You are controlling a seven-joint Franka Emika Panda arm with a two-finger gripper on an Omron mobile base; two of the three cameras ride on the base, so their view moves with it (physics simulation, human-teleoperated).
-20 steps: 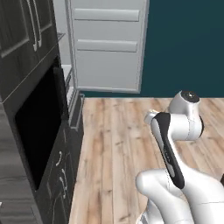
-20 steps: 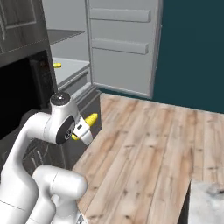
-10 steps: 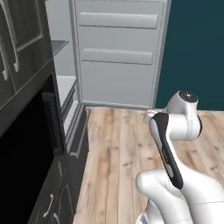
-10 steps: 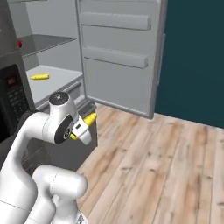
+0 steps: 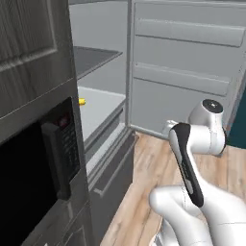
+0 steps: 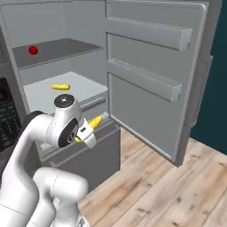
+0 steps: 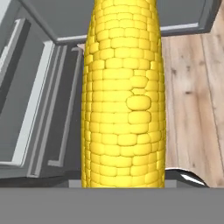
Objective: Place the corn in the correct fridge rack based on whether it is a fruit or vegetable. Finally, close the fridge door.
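Corn [image 6: 95, 122]: clamped in the gripper [image 6: 87, 130], near the fridge's lower front. Fridge door [image 6: 150, 84]: open, right. Pale rack [image 6: 82, 91]: bears a second yellow cob [image 6: 60, 87]. Dark shelf [image 6: 57, 48]: red ball [image 6: 33, 50].

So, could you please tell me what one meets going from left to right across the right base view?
Microwave panel → red ball → yellow cob on the fridge rack → corn held in the hand → fridge door → teal wall.

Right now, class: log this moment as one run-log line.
gripper: shut on corn | fridge door: open | fridge rack: one yellow item
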